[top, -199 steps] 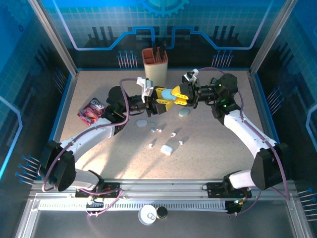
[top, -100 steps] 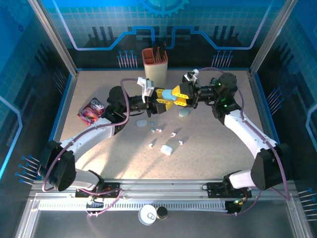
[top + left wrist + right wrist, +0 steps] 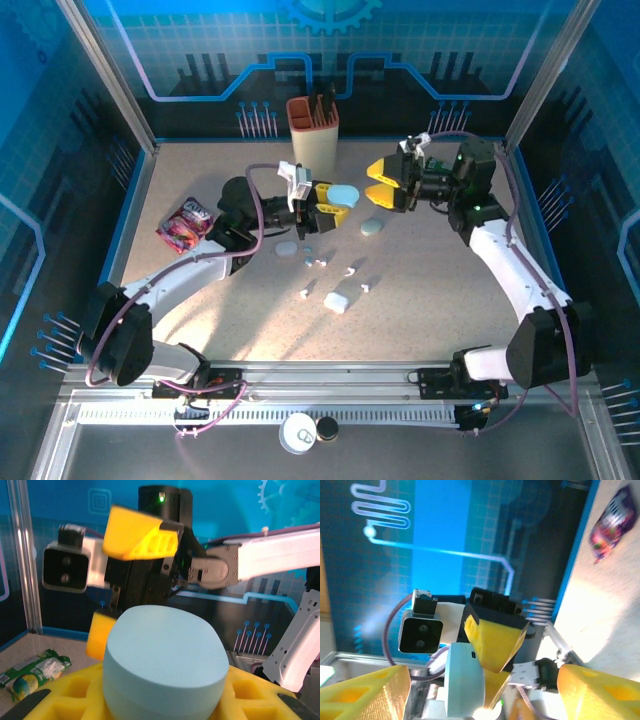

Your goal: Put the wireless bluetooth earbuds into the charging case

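The left hand (image 3: 333, 203) is gripping the pale blue charging case (image 3: 343, 192) above the bench (image 3: 430, 270), and the earbuds (image 3: 350, 271) are lying scattered just nearside of it. The right hand (image 3: 384, 183) is hovering beside the case, jaws spread wide, holding nothing.

A terracotta holder (image 3: 312, 130) stands at the back of the speckled counter (image 3: 430, 290). A purple snack packet (image 3: 183, 223) lies near its left edge. A white lid (image 3: 298, 433) and black cap (image 3: 326, 430) sit side by side below the front rail (image 3: 330, 380).
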Tool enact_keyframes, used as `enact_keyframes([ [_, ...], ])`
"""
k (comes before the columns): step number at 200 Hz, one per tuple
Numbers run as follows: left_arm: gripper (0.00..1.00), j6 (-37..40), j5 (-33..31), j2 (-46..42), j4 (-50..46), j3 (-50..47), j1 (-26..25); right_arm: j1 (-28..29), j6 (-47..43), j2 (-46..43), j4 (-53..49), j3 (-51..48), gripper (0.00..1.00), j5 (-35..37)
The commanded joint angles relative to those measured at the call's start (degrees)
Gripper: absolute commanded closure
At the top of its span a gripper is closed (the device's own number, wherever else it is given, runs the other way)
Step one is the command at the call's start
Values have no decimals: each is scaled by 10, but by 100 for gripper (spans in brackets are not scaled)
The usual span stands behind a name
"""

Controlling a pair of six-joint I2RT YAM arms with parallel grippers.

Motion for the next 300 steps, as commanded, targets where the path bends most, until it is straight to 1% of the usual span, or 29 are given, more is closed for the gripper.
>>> enact_keyframes([
  [1, 65, 22, -12, -6, 14, -19, 8, -9, -265, -25, -205, 63, 21, 44],
  [13, 65, 23, -13, -8, 13, -27, 12, -4, -383, -26, -299, 96, 19, 78],
  [21, 65, 25, -13, -9, 13, -32, 14, 1, -444, -25, -351, 115, 19, 99],
  [42, 65, 27, -14, -14, 5, -40, 20, 33, -581, -30, -417, 148, 17, 157],
  [57, 65, 30, -13, -16, 1, -45, 23, 74, -667, -34, -456, 173, 12, 219],
  [75, 65, 31, -13, -20, -1, -49, 25, 120, -713, -30, -474, 195, 10, 273],
  [101, 64, 32, -13, -24, -3, -51, 25, 163, -760, -17, -494, 212, 9, 340],
  [125, 64, 27, -10, -24, -4, -50, 26, 192, -814, -6, -517, 218, 9, 374],
  [139, 65, 24, -8, -25, -4, -49, 25, 201, -828, -1, -521, 218, 10, 389],
  [166, 65, 23, -4, -27, -3, -49, 25, 203, -821, 3, -518, 218, 10, 418],
  [193, 65, 26, 2, -27, -1, -53, 25, 196, -786, -4, -486, 205, 11, 449],
  [223, 64, 27, 4, -25, 1, -56, 26, 184, -745, -15, -439, 185, 12, 439],
  [274, 64, 30, 5, -30, -1, -60, 26, 170, -709, -10, -416, 192, 13, 445],
  [300, 64, 31, 4, -34, -1, -64, 28, 163, -684, -1, -403, 201, 15, 432],
])
